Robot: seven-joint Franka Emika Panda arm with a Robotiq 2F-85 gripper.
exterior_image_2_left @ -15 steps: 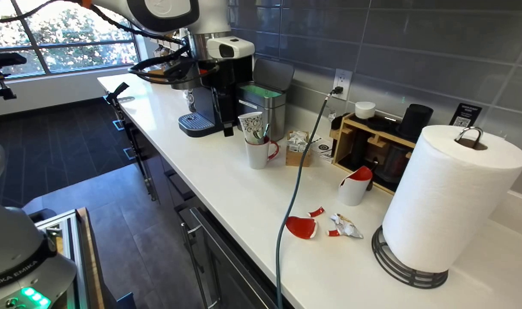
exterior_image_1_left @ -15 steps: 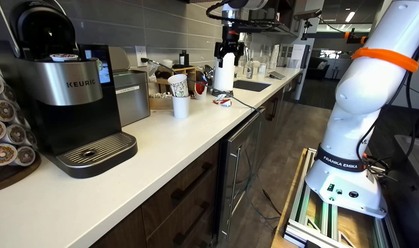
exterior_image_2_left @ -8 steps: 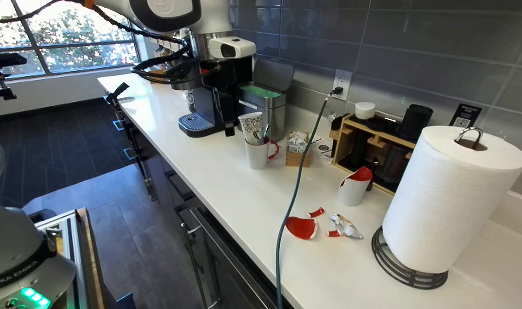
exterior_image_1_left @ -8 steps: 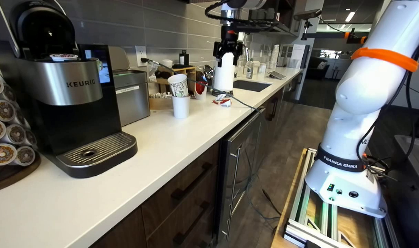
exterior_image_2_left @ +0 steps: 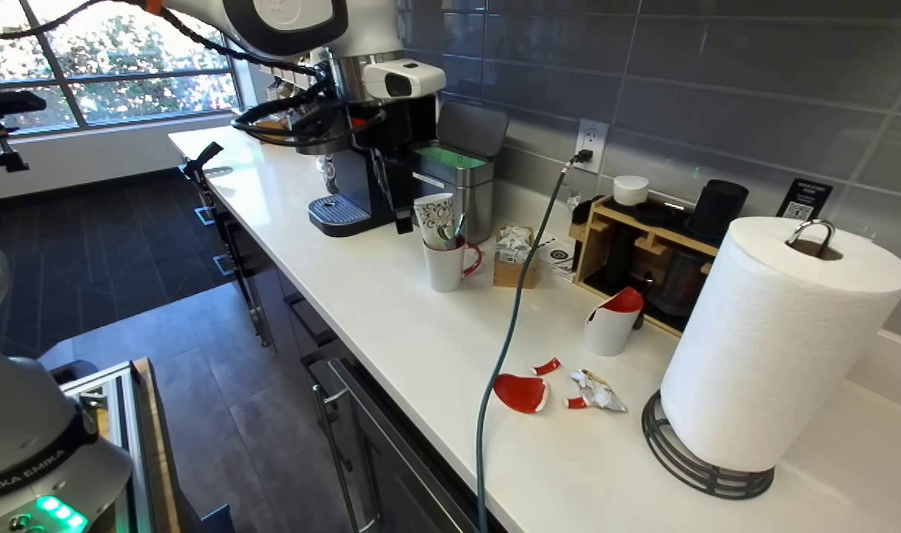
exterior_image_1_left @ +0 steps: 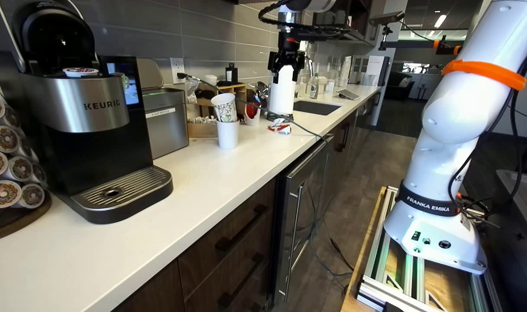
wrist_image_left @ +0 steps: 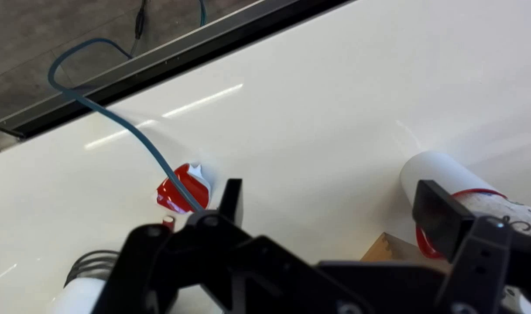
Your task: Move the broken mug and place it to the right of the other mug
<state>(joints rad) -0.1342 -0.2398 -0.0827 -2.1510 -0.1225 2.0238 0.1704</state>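
Observation:
The broken mug stands upright on the counter, white outside with a red inside and a jagged rim; it shows in both exterior views (exterior_image_1_left: 252, 116) (exterior_image_2_left: 611, 329). The other mug, white with a red handle, stands apart from it in both exterior views (exterior_image_1_left: 227, 135) (exterior_image_2_left: 444, 270), holding patterned paper cups. It also shows in the wrist view (wrist_image_left: 435, 168), partly behind a finger. My gripper (wrist_image_left: 336, 203) is open and empty, pointing down above the counter. It also shows in an exterior view (exterior_image_1_left: 286, 78) in front of the paper towel roll. I cannot make out the broken mug in the wrist view.
A red shard (exterior_image_2_left: 522, 392) and smaller pieces (exterior_image_2_left: 597, 391) lie on the counter. A cable (exterior_image_2_left: 511, 326) crosses it from the wall outlet. A paper towel roll (exterior_image_2_left: 776, 348), a wooden organizer (exterior_image_2_left: 589, 244), a small wooden box (exterior_image_2_left: 514, 274) and a coffee machine (exterior_image_1_left: 72, 151) stand around.
My arm and gripper have shifted very slightly, a little to the right in an exterior view. The mugs, shards and cable have not moved.

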